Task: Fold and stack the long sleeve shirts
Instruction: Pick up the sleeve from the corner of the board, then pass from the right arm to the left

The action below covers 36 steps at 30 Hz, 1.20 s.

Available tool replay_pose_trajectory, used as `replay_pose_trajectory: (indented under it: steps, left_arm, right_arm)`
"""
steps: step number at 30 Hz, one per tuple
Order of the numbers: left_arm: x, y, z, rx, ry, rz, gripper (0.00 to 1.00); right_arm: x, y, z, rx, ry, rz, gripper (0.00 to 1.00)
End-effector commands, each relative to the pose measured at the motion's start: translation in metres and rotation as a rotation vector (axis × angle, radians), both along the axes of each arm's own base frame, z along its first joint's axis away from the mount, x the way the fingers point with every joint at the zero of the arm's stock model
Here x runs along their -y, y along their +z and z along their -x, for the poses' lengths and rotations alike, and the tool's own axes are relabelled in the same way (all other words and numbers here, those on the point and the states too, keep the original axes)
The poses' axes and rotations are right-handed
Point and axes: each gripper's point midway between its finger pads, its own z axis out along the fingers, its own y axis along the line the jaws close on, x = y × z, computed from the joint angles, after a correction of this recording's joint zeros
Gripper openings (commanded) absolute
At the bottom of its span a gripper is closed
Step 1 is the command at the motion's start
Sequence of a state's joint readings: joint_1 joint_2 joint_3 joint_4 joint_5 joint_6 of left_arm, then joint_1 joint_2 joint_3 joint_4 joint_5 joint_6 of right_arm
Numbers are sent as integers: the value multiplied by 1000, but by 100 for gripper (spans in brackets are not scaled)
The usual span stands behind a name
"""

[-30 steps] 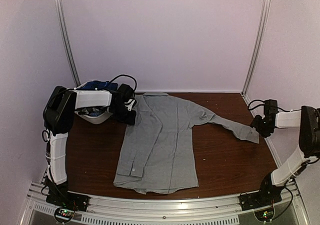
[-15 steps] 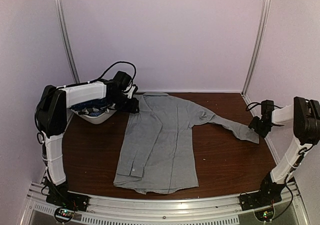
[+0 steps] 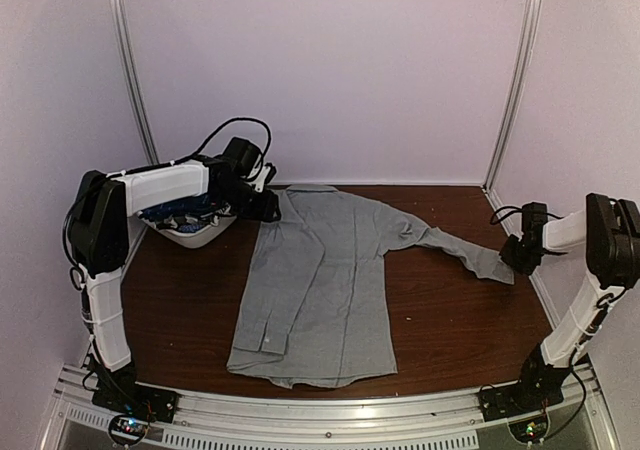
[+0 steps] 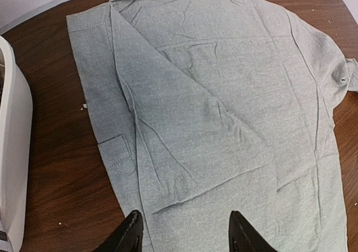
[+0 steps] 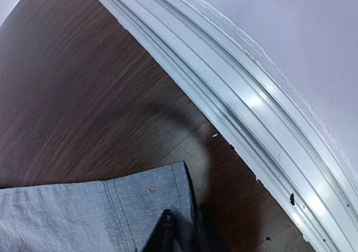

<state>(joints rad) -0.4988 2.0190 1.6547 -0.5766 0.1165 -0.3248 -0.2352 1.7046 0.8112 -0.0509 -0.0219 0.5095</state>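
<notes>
One grey shirt (image 3: pixel 320 280) spread on the counter (image 3: pixel 460 320), one white basket (image 3: pixel 192 234) at the far left corner.

The basket holds dark blue cloth (image 3: pixel 168 213), mostly hidden under the left arm, so the number of pieces cannot be told. The left gripper (image 4: pixel 184 232) hovers over the shirt's shoulder beside the basket, its fingers partly open and grasping nothing. The right gripper (image 5: pixel 183 232) is clenched on the cuff of the one sleeve that stretches out toward the counter's right edge. The shirt lies flat, collar toward the far wall, its other sleeve folded across the front. In all there are one grey shirt, one basket and two grippers.
</notes>
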Motion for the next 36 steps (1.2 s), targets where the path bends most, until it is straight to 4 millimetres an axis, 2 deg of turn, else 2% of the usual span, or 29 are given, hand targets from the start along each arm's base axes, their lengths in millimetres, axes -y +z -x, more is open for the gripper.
replay_pose_trajectory:
  steps: [1, 3, 6, 9, 12, 15, 17, 21, 24, 29, 33, 36]
  left_arm:
    - [4, 26, -1, 53, -3, 61, 53]
    - [5, 29, 0, 55, -4, 70, 53]
    - [7, 33, 3, 55, -11, 88, 53]
    - [9, 37, 5, 53, -20, 106, 53]
    - [13, 43, 8, 51, -34, 128, 53]
    - [19, 47, 11, 49, -53, 150, 53]
    - [26, 53, 15, 51, -77, 175, 53]
    - [51, 70, 28, 84, -193, 239, 53]
    - [79, 90, 47, 127, -322, 296, 53]
    - [121, 120, 68, 230, -477, 349, 53]
    - [156, 142, 83, 310, -587, 395, 53]
    - [169, 146, 80, 343, -603, 410, 53]
  right_arm:
    - [1, 5, 0, 4, 7, 11, 6]
    - [1, 19, -6, 34, 20, 25, 0]
    - [-3, 48, -17, 91, 56, 67, 0]
    - [-15, 91, -30, 176, 108, 135, 0]
    - [-38, 135, -43, 277, 193, 185, 0]
    - [-80, 176, -53, 379, 324, 237, 0]
    - [-120, 198, -57, 442, 433, 263, 0]
    - [-193, 227, -55, 546, 638, 242, 0]
    - [-247, 234, -43, 582, 788, 216, 0]
    - [-322, 251, -20, 673, 1002, 173, 0]
    - [-362, 257, -2, 706, 1135, 128, 0]
    - [-385, 260, 11, 719, 1221, 89, 0]
